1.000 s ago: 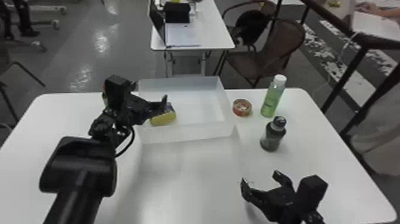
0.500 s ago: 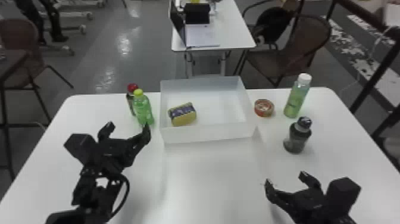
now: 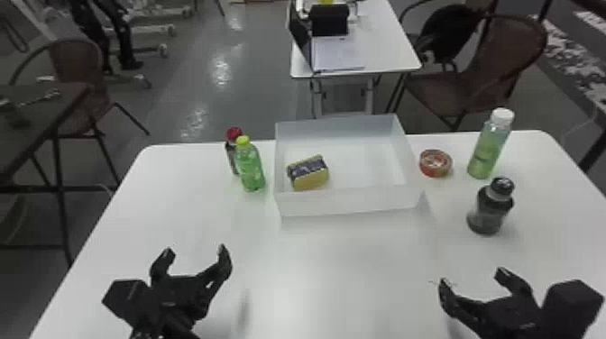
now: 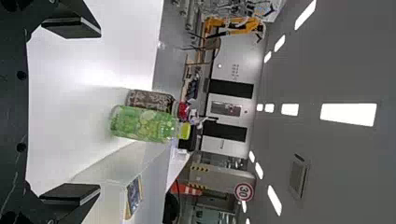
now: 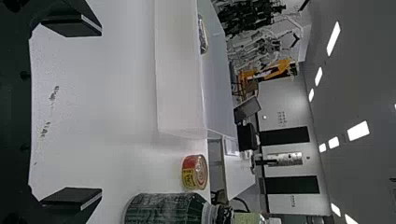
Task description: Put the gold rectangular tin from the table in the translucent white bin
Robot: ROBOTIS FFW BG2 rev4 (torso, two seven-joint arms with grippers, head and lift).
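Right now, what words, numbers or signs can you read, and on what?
"30": round white sign with red ring, background.
Too blurred to read: markings on the flat round red-and-yellow can, dark black-capped bottle, gold rectangular tin and pale background wall.

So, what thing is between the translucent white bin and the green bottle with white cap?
A flat round red tin lies between the bin and that bottle, as the head view shows.

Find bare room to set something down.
White tabletop lies bare on the robot's side of the translucent white bin, as does its floor right of the gold rectangular tin. Crowded: left of the bin, yellow-capped bottle, red-capped bottle; right, round red can, white-capped green bottle, dark bottle.
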